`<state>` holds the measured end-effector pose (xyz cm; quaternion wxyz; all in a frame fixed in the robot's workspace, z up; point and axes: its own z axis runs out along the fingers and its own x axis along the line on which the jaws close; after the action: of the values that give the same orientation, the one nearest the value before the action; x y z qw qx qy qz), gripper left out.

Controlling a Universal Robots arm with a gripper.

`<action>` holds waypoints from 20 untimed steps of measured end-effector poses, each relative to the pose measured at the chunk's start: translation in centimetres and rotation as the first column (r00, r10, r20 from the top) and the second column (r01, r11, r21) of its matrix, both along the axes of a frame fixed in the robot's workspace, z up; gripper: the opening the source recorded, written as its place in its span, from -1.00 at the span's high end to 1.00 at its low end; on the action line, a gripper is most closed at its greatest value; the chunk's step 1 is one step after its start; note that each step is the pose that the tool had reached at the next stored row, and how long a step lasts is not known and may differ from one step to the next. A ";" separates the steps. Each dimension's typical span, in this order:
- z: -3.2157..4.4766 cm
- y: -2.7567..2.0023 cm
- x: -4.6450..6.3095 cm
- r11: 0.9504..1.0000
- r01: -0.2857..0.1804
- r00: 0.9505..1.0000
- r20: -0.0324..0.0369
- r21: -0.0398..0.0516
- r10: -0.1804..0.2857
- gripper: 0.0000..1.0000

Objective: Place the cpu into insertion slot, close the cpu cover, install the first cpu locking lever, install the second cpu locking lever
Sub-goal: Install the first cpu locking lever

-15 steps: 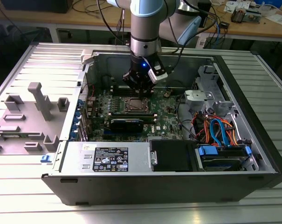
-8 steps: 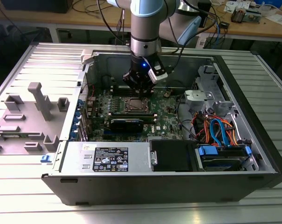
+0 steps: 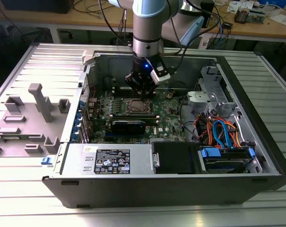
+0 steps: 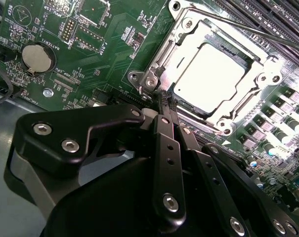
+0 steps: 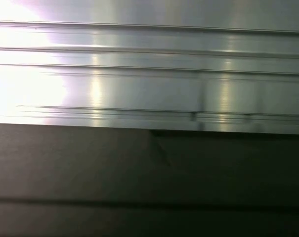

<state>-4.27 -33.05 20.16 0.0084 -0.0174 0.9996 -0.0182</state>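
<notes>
Several printed labels are seen in the exterior view on the silver power supply (image 3: pixel 109 161) along the near wall of the open computer case (image 3: pixel 256 118), and white lettering is scattered over the green motherboard (image 4: pixel 114 39) in the second wrist view; none of it is read off. A round coin battery (image 4: pixel 38 56) is set in the board well apart from the socket, long black memory slots (image 4: pixel 268 19) run beside it, and a row of small capacitors (image 4: pixel 268 133) is lined up near its other edge. A black expansion card (image 3: pixel 128 125) lies just beside the insertion slot (image 3: pixel 137 107), orange and blue cables (image 3: pixel 218 130) are bundled toward the exterior view's right, and a grey plastic shroud (image 3: pixel 34 113) is laid on the ribbed table (image 3: pixel 20 198) at the exterior view's left. A ribbed metal surface (image 5: pixel 149 74) above a dark panel (image 5: pixel 149 173) is shown in the first wrist view. The gripper (image 4: pixel 166 101) is held low inside the case, its fingers pressed together with nothing seen between them, the tips just at one edge of the socket, part of which is hidden by them. The cpu (image 4: pixel 216 74) is seated in the slot, its flat metal top glaring almost white, and the cpu cover (image 4: pixel 164 57), a shiny silver frame, is laid down around it. A thin wire lever (image 4: pixel 248 29) is seen along the far side of the frame; whether it is latched cannot be told.
</notes>
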 end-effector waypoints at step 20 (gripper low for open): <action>1.07 0.00 0.1 1.000 -0.012 1.000 0.002 0.018 0.012 0.79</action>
<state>-4.21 -33.04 21.23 0.0098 -0.0235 0.9996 -0.0092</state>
